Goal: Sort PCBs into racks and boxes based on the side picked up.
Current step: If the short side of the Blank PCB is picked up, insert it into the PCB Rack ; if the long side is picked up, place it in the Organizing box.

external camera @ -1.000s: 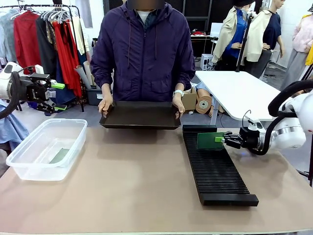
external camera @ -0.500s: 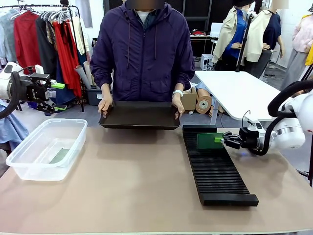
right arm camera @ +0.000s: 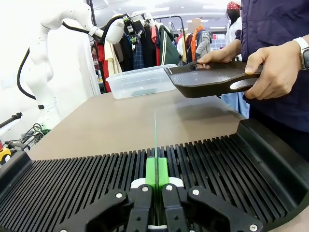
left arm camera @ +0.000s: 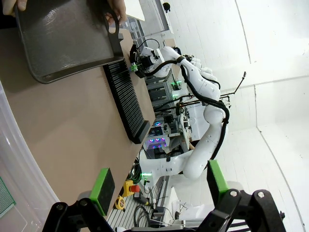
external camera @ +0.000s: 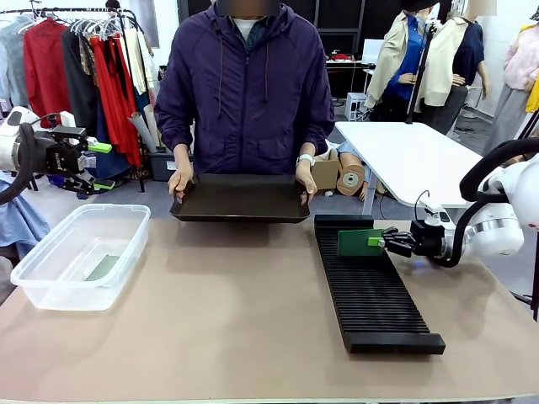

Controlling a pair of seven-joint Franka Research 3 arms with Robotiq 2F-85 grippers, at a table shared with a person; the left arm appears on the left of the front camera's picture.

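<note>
You have two circuit boards on view. One thin green board (external camera: 360,242) stands on edge over the far end of the rack (external camera: 370,290), pinched at its right edge by the right gripper (external camera: 378,242), whose fingers are closed tight on it. In the right wrist view that board (right arm camera: 155,145) shows as a bare vertical sliver rising between the green pads, lined up along the grooves; you cannot tell whether its lower edge sits in a slot. The second board (external camera: 103,268) lies flat on the floor of the box (external camera: 50,283), near its front.

There is one rack: long, black, rectangular, its top ribbed with many fine parallel slots. There is one box: clear plastic, rounded corners, a rolled rim, at the table's left side. There is one smooth, shallow black tray (external camera: 242,200), which the person holds at the far edge with both hands (external camera: 180,180), one at each end.

Your left gripper (external camera: 101,165) hangs above and behind the box, fingers spread wide apart with nothing between them; its flat green pads (left arm camera: 103,188) show clearly in the left wrist view.
</note>
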